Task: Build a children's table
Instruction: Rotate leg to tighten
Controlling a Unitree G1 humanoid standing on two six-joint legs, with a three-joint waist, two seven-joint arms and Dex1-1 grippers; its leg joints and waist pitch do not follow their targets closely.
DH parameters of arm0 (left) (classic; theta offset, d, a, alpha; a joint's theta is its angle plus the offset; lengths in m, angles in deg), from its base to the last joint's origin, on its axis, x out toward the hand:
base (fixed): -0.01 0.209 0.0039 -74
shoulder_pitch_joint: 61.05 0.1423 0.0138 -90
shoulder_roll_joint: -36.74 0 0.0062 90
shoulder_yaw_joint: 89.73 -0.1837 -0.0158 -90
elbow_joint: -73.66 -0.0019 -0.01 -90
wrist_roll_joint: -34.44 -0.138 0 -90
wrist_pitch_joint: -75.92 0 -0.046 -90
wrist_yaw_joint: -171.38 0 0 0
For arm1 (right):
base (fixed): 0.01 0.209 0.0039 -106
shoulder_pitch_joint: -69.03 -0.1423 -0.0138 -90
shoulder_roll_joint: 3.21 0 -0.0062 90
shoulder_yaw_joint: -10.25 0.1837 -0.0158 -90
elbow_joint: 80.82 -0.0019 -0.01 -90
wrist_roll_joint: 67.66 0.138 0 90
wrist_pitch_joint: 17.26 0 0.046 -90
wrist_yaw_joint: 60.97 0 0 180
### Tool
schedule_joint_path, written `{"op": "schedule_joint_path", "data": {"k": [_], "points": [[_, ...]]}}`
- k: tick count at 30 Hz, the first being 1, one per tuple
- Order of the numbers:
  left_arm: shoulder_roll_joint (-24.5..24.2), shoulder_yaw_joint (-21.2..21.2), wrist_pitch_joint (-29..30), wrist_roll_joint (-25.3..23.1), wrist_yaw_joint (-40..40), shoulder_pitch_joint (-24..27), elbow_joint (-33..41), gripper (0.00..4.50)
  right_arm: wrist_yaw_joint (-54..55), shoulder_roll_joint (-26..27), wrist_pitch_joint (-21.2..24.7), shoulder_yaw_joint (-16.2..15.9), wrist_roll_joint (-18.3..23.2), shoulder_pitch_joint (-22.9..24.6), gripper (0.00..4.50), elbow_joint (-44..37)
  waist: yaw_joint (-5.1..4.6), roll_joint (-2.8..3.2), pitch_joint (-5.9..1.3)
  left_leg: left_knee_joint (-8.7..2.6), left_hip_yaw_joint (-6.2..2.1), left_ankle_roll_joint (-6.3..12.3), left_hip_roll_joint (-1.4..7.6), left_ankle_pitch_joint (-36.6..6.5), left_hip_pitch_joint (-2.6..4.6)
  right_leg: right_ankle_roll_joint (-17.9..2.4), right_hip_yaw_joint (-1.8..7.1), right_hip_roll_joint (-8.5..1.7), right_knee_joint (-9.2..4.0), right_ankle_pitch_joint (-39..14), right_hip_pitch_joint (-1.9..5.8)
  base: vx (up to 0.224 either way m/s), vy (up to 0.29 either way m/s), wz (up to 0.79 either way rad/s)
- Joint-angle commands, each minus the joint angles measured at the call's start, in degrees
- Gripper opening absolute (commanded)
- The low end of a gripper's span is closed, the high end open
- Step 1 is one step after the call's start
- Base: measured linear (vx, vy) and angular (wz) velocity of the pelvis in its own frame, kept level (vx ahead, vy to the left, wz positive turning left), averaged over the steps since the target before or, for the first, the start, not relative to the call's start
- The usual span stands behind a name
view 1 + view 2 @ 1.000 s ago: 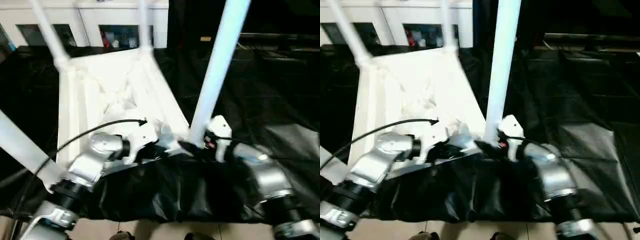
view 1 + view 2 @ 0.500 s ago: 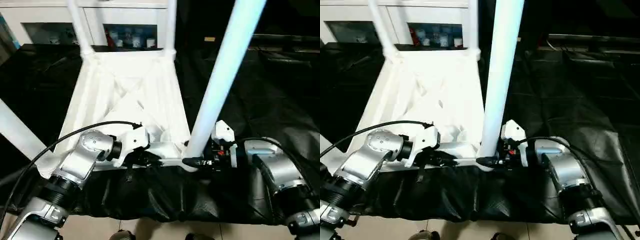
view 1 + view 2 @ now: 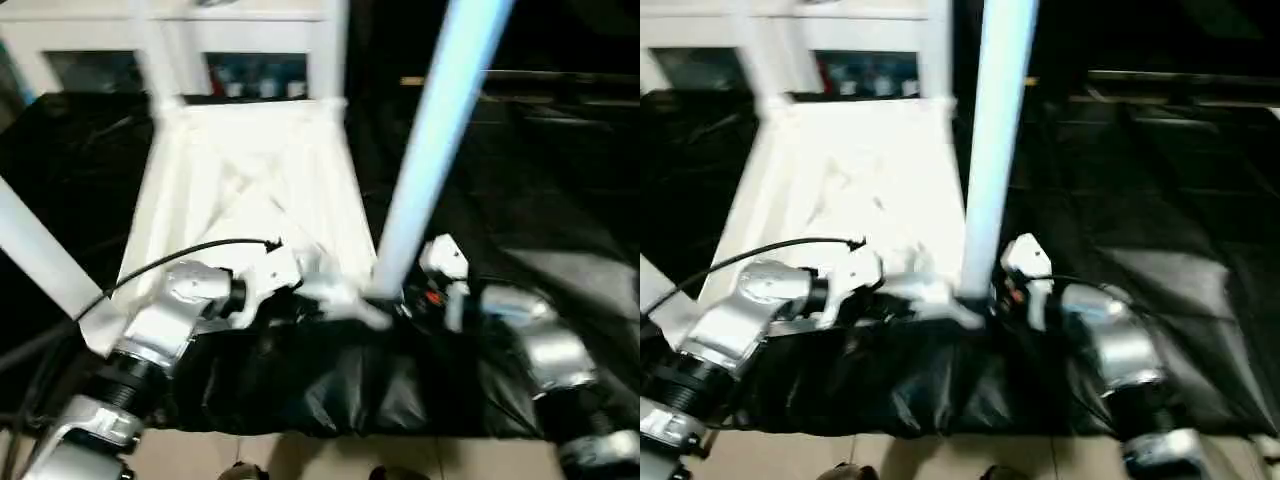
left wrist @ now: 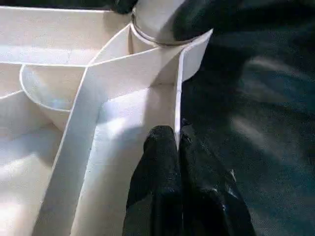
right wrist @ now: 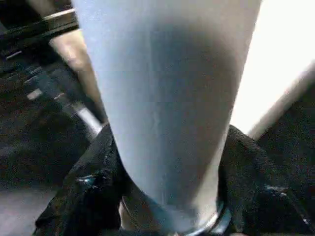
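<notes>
The children's table lies upside down on a black sheet, its ribbed underside up and its white legs rising from the corners. My left gripper is shut on the thin rim wall of the top's near edge, close to the near right corner. The near right leg stands in its socket. My right gripper holds that leg's base, one black finger against each side. In the left eye view the left gripper and the right gripper sit close together at that corner.
A white cabinet with glass doors stands behind the table. The black sheet spreads out to the right. A black cable arcs over my left forearm. A strip of pale floor runs along the near edge.
My right gripper's fingers have drawn in around the base of the near right leg. The left gripper keeps its hold on the rim. The table has shifted.
</notes>
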Motion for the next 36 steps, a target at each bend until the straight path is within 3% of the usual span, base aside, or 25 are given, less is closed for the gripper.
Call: {"op": "schedule_joint_path", "data": {"k": [1, 4, 7, 10, 12, 13, 16, 20, 24, 28, 36], "points": [[2.41, -1.96, 1.71, -0.91, 2.81, 1.19, 1.10, 0.00, 5.77, 2.81, 0.70, -2.32, -3.08, 0.98, 2.38, -0.67, -0.05, -0.49, -2.27, -4.27, -0.06, 1.03, 0.98, -15.13, 0.25, -10.36, 1.83, -2.73, -4.79, -20.37, 2.01, 0.000, 0.000, 0.00], [5.63, -2.70, 4.70, -1.51, 6.64, 2.72, 4.53, 0.00, 19.83, 9.96, 0.30, -0.64, -5.92, 2.19, 2.38, -0.63, -0.61, -0.30, -2.20, -4.59, -0.32, -0.10, 0.84, -16.02, 0.08, -8.41, 1.79, -2.68, -5.12, -23.10, 1.74, 0.000, 0.000, 0.00], [8.43, -3.79, 7.16, -2.21, 10.11, 3.60, 7.13, 0.00, 32.36, 15.99, 0.71, 0.72, -8.27, 1.35, 2.38, 0.94, -1.15, -0.05, -2.24, -4.59, -0.29, -0.54, 0.80, -15.67, 0.15, -8.59, 1.91, -2.40, -5.07, -20.44, 1.47, 0.000, 0.000, 0.00], [9.69, -4.26, 8.00, -2.41, 11.35, 3.91, 8.06, 0.00, 35.31, 18.23, 0.82, 0.94, -8.13, 0.79, 2.38, 1.53, -1.38, 0.09, -2.38, -4.51, -0.28, -0.48, 0.71, -15.48, 0.13, -9.00, 1.88, -2.19, -4.84, -17.49, 1.61, 0.000, 0.000, 0.00], [10.71, -5.20, 8.46, -3.45, 12.61, 4.17, 8.56, 0.00, 38.48, 19.57, 0.92, -1.29, -10.97, 0.17, 2.38, 1.94, -1.49, 0.20, -2.41, -4.44, -0.22, -0.18, 0.68, -14.48, 0.02, -9.40, 1.88, -2.05, -4.60, -14.54, 1.70, 0.000, 0.000, 0.00], [10.91, -5.19, 8.64, -3.58, 12.87, 4.21, 8.68, 0.00, 38.13, 20.00, 0.74, -1.19, -10.63, 0.25, 2.73, 1.70, -1.60, 0.17, -2.33, -4.45, -0.24, -0.15, 0.64, -13.83, -0.15, -9.59, 1.85, -1.99, -4.47, -12.92, 1.81, 0.000, 0.000, 0.00], [10.86, -4.94, 8.93, -3.59, 13.20, 4.21, 8.92, 0.00, 37.97, 20.09, 0.69, 0.73, -9.06, 0.61, 3.10, 0.67, -1.58, 0.31, -2.43, -4.27, -0.13, 0.45, 0.61, -13.33, -0.03, -10.09, 1.89, -1.98, -4.30, -10.57, 1.92, 0.000, 0.000, 0.00], [9.37, -4.60, 9.17, -3.14, 11.96, 4.80, 10.04, 0.00, 34.75, 17.10, 0.59, 1.66, -7.65, -0.19, 3.42, 0.49, -1.42, 0.29, -2.76, -3.90, -0.04, 1.33, 0.58, -10.23, 0.02, -11.39, 1.88, -1.95, -3.73, -5.16, 2.31, 0.000, 0.000, 0.00], [6.41, -4.20, 7.67, -2.76, 8.30, 5.36, 10.32, 0.00, 23.83, 9.92, 0.67, 1.34, -5.62, -1.91, 3.42, 0.30, -0.98, 0.18, -2.92, -3.26, 0.22, 4.49, 0.48, -6.57, -0.14, -13.75, 1.79, -1.93, -3.04, 2.45, 2.92, 0.000, 0.000, 0.00], [4.71, -4.20, 5.75, -2.61, 6.07, 5.06, 9.33, 0.00, 17.43, 6.53, 1.40, 0.89, -4.49, -2.60, 3.42, 0.50, -0.90, 0.08, -2.95, -3.20, 0.24, 5.47, 0.59, -6.65, 0.06, -14.73, 1.66, -2.01, -3.11, 1.09, 2.91, 0.000, 0.000, 0.00], [-1.36, -3.20, -0.51, -0.17, -4.12, 1.88, 2.75, 0.00, -10.49, -4.22, 1.51, -5.34, 2.24, -1.26, 3.42, -4.25, 0.01, -0.19, -2.93, -2.99, 0.32, 6.31, 0.80, -8.59, 0.36, -15.16, 1.74, -2.10, -3.21, -2.99, 2.72, 0.000, 0.000, 0.00]]}}
